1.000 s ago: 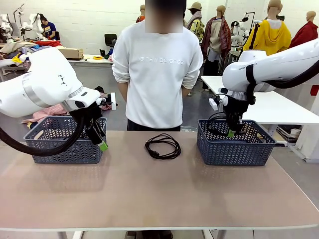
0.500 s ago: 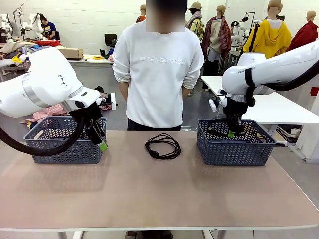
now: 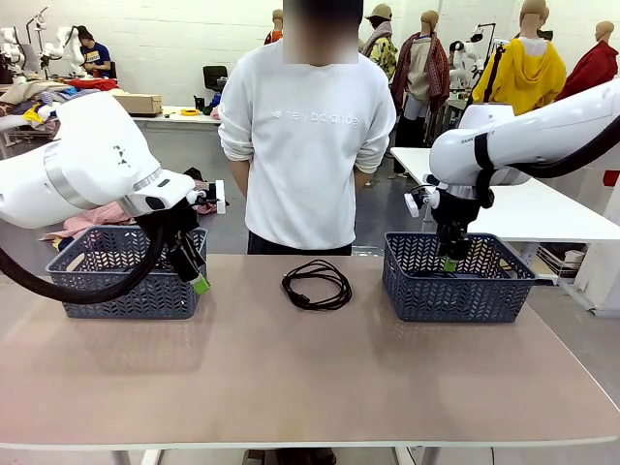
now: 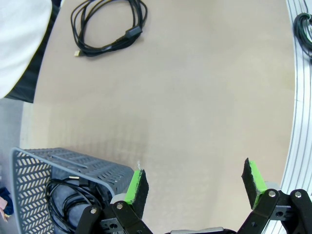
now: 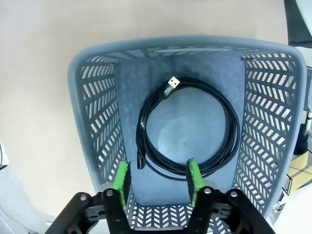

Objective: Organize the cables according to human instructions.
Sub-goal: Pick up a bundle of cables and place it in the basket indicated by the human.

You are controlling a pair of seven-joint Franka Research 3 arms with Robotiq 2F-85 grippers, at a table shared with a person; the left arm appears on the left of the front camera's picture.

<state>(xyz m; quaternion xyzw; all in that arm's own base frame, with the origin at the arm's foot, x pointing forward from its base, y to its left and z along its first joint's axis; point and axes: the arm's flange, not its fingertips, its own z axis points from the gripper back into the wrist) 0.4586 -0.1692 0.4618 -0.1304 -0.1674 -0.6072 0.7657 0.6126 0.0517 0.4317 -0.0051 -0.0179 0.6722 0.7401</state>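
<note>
One coiled black cable (image 3: 317, 284) lies on the table's far middle, in front of the person; it also appears in the left wrist view as a loop (image 4: 108, 27) well ahead of the fingers. My left gripper (image 3: 198, 282) hangs open and empty (image 4: 195, 183) in front of the left basket (image 3: 126, 291), which holds another cable (image 4: 68, 200). My right gripper (image 3: 449, 262) hovers over the right basket (image 3: 455, 291), with its green pads apart (image 5: 158, 185). Beneath them a coiled cable (image 5: 170, 84) lies loose on that basket's floor (image 5: 97, 97).
A person in a white sweatshirt (image 3: 308, 145) stands at the far edge between the two baskets, hands behind the back. The near half of the tan table (image 3: 310, 378) is bare. An aluminium rail (image 4: 298, 97) runs along the table's side.
My right gripper opened and let go of the cable, which dropped into the right basket, and the gripper stayed at about the same height. The left arm and the cable on the table stayed put.
</note>
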